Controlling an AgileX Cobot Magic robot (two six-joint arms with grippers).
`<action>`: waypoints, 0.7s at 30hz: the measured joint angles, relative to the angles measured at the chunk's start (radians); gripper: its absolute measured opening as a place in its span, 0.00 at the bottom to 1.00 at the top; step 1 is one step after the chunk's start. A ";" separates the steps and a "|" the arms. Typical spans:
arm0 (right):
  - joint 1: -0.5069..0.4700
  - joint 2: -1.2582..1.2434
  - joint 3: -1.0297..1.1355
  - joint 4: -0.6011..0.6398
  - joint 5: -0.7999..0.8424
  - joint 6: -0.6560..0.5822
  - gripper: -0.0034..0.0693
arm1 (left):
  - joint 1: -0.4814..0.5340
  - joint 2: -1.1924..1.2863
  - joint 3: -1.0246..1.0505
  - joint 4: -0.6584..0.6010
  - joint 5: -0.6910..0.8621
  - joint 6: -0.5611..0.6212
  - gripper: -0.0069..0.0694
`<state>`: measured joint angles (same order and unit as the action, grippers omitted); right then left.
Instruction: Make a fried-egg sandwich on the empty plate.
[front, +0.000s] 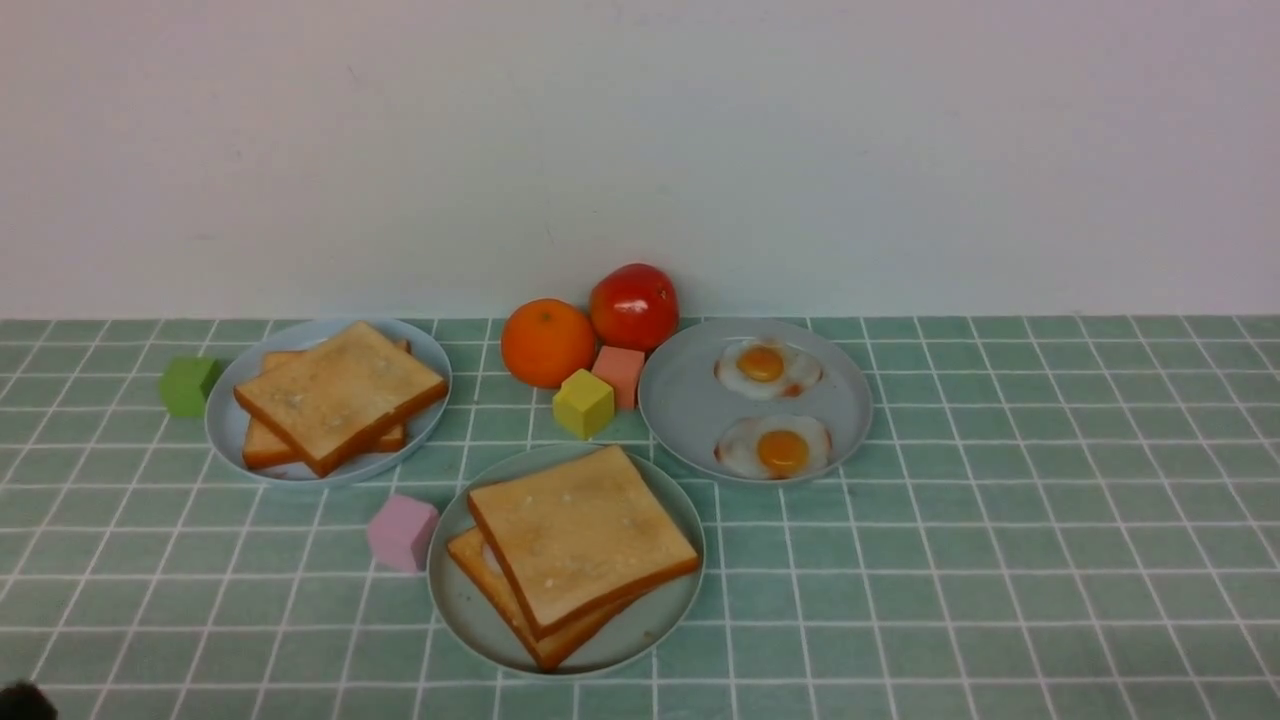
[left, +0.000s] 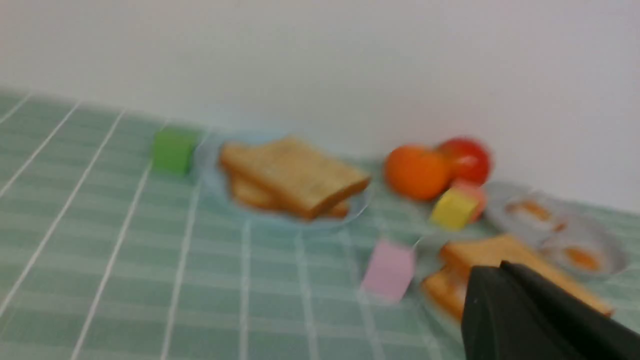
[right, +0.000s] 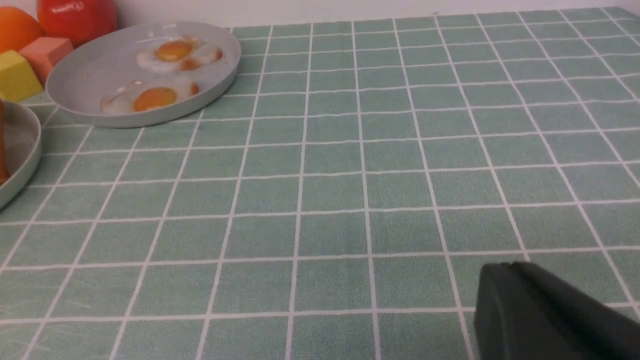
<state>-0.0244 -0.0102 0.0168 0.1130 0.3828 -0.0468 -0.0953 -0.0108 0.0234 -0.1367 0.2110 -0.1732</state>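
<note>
On the pale green plate (front: 650, 615), the fried-egg sandwich (front: 585, 535) can be seen, with its top toast turned across the bottom one and a bit of white egg peeking out. With twelve o'clock pointing away from the robot, a pink block (front: 403, 533) is found at nine o'clock, a plate of toast (front: 230, 430) at ten, an orange (front: 548, 343) at twelve and a plate of eggs (front: 680, 400) at two. Nothing is held: the left gripper (left: 492, 272) and the right gripper (right: 502, 271) are both pressed together. The job looks done, so both arms are best left at rest, well away from the food. If neater toast is wanted, the top should be turned gently by its edges, so the egg is not pushed out.
</note>
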 joint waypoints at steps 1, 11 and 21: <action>0.000 0.000 0.000 0.000 0.000 0.000 0.05 | 0.010 0.000 0.001 -0.004 0.045 0.001 0.07; 0.000 0.000 0.000 0.000 0.000 0.000 0.06 | 0.015 0.000 0.008 -0.012 0.166 -0.008 0.07; 0.000 0.000 0.000 -0.001 0.000 0.000 0.07 | 0.015 0.000 0.008 -0.012 0.166 -0.008 0.07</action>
<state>-0.0244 -0.0102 0.0168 0.1117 0.3830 -0.0468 -0.0799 -0.0108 0.0315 -0.1488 0.3774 -0.1815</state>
